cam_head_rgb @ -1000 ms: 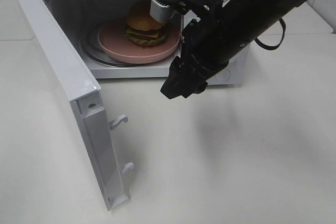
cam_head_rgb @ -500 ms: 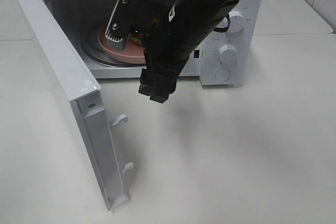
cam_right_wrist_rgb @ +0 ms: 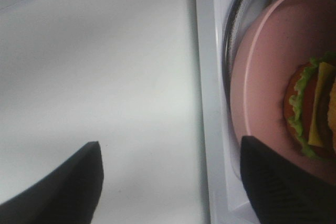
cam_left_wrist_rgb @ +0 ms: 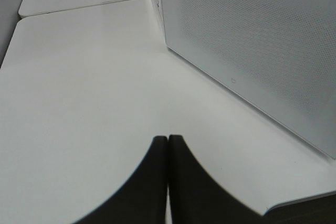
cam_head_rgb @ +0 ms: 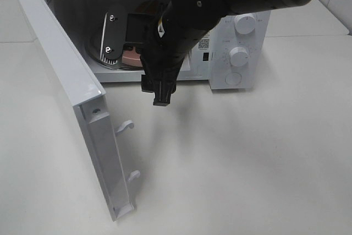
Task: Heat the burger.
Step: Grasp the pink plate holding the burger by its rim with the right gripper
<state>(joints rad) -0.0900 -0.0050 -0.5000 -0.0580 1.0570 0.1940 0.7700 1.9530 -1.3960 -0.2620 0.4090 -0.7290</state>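
Pink plate, the burger on it, inside the open microwave.
Right gripper was held agape and empty, left gripper pressed closed; panel lettering was seemingly too small to be read.

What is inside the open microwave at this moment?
Inside the microwave, a pink plate sits on the glass turntable and carries the burger, as the right wrist view shows. From the high camera, the right arm covers the burger and most of the plate.
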